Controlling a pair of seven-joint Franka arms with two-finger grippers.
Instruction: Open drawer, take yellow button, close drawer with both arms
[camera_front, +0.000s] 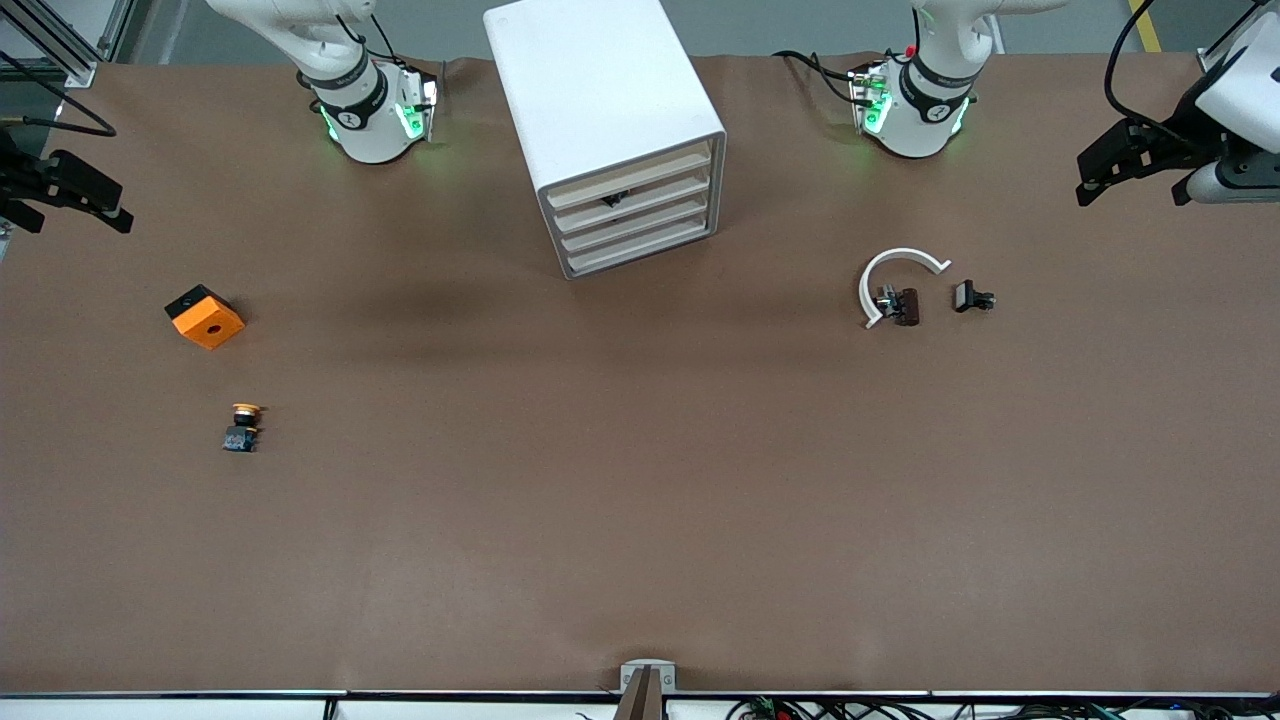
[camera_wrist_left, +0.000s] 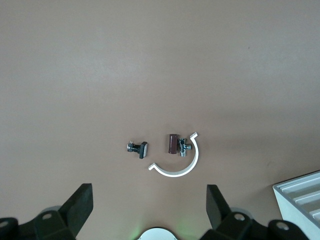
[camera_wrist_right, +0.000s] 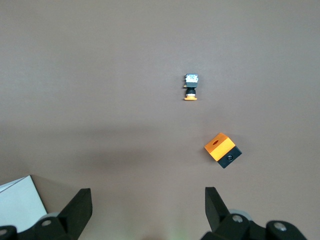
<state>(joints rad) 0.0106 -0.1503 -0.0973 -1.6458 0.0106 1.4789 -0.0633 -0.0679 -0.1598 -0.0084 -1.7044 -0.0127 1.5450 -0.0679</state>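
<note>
The white cabinet stands between the two arm bases, all its drawers pushed in. Its uppermost drawer shows a beige front edge. The button, orange cap on a black and blue body, lies on the table toward the right arm's end, nearer the front camera than the orange block; the right wrist view shows the button too. My right gripper hangs open and empty over that end of the table. Over the other end, my left gripper is open and empty.
An orange block with a hole lies beside the button. Toward the left arm's end lie a white arc, a brown piece and a black clip. A small dark thing shows under the top drawer.
</note>
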